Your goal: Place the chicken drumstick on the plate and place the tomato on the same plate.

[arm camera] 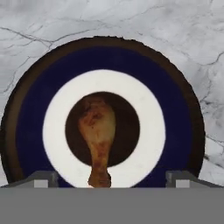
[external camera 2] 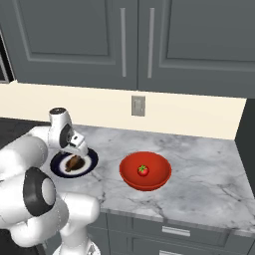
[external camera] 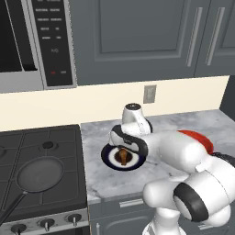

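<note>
Looking down thru the hand cam, I see the two fingers (arm camera: 112,178) spread wide apart at the bottom edge, nothing between them but the thin end of the chicken drumstick (arm camera: 97,131), untouched by either tip. Drumstick lies flat in the dark centre of the plate (arm camera: 175,113), fat end pointing away from the cam, bone end toward it. White ring around that centre, navy rim outside it.

From the left base cam the gripper (external camera: 123,151) hangs just above the plate (external camera: 109,158), w/ the drumstick (external camera: 124,157) below it. Plate sits on the marble surface (external camera: 183,124) near its left edge, just beside the stove (external camera: 41,137). A dark frying pan (external camera: 39,174) rests on the stove's front burner, handle toward the lower left.

Right base cam: plate (external camera 2: 90,160) w/ the drumstick (external camera 2: 74,163) on it at left, gripper (external camera 2: 75,149) over it. To the right, apart from the plate, a red bowl (external camera 2: 145,172) sits on the surface (external camera 2: 199,164) and holds the tomato (external camera 2: 143,170), green top up.

Farther back: wall outlet (external camera 2: 137,106) on the cream backsplash, grey cabinets (external camera 2: 149,40) above. Microwave (external camera: 36,41) hangs over the stove.
</note>
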Available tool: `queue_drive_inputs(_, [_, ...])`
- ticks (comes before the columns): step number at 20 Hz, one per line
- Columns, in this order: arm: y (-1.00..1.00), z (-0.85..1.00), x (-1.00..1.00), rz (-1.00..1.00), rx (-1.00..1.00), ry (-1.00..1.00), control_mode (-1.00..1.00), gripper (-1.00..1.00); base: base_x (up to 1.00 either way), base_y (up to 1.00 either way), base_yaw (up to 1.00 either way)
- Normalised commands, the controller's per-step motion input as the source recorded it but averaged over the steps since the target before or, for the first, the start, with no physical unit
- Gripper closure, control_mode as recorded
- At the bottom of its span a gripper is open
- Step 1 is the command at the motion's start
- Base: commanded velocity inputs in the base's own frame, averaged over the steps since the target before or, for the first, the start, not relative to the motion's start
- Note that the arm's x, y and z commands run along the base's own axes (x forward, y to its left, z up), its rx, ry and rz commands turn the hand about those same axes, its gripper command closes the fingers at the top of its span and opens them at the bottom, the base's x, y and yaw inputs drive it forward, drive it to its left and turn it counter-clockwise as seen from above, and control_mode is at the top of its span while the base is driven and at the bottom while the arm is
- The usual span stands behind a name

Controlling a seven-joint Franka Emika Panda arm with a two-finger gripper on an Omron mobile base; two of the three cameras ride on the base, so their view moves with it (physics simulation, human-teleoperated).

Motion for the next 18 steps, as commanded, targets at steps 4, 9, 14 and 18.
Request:
queue_drive_inputs(4, [-0.74, 0.52, -0.85, -0.04, 0.0, -0.18, -1.0, -1.0, 0.0, 0.0, 0.0])
queue_drive_inputs(9, [-0.74, 0.73, -0.53, -0.03, 0.0, -0.15, -1.0, -1.0, 0.0, 0.0, 0.0])
queue_drive_inputs(14, [-0.9, 0.73, -0.13, -0.01, 0.0, -0.05, -1.0, -1.0, 0.0, 0.0, 0.0])
queue_drive_inputs(18, [-1.0, 0.61, -0.2, 0.0, 0.0, 0.0, -1.0, -1.0, 0.0, 0.0, 0.0])
